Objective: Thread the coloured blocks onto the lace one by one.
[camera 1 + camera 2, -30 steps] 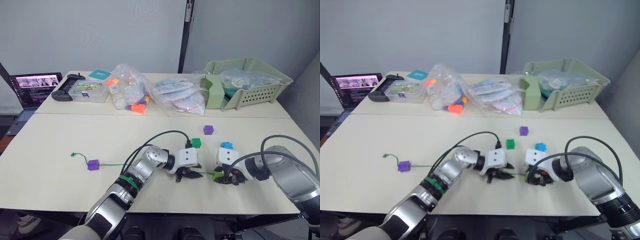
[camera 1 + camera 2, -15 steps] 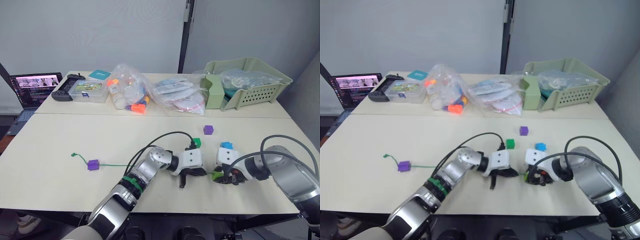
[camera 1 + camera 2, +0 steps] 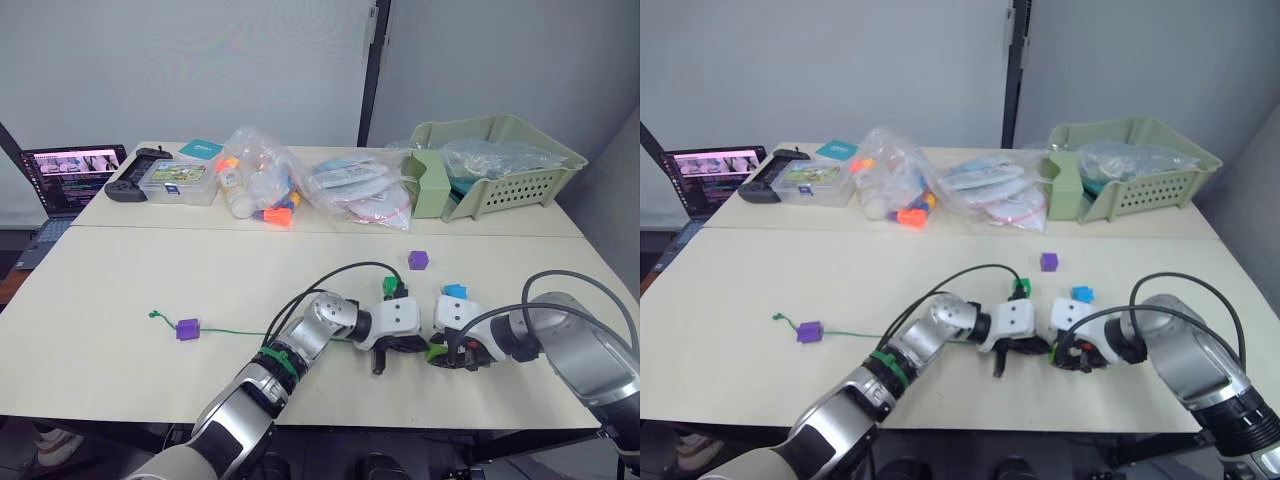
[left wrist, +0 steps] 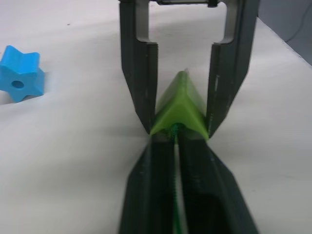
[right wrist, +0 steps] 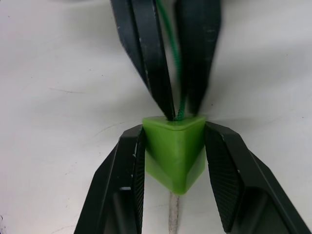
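Note:
My right gripper (image 5: 174, 134) is shut on a lime green block (image 5: 175, 148) just above the table near its front edge. My left gripper (image 4: 176, 142) is shut on the green lace (image 4: 175, 161), its fingertips touching the block's hole. The lace (image 3: 230, 331) trails left across the table through a purple block (image 3: 186, 329) to its looped end (image 3: 153, 314). A pale thin piece (image 5: 173, 214) shows beyond the lime block between my right fingers. Loose on the table lie a blue block (image 3: 455, 291), a dark green block (image 3: 391, 287) and a second purple block (image 3: 418, 260).
Clear bags of orange toys (image 3: 262, 185) and packets (image 3: 360, 185) line the table's far side. A green basket (image 3: 540, 178) stands at the far right, a clear box (image 3: 178, 182) and a laptop (image 3: 70, 175) at the far left. Black cables (image 3: 340, 272) arc over both wrists.
My left gripper has moved right with the lace until its tip meets the lime block. The purple block and looped end slid slightly right. The right gripper stayed put.

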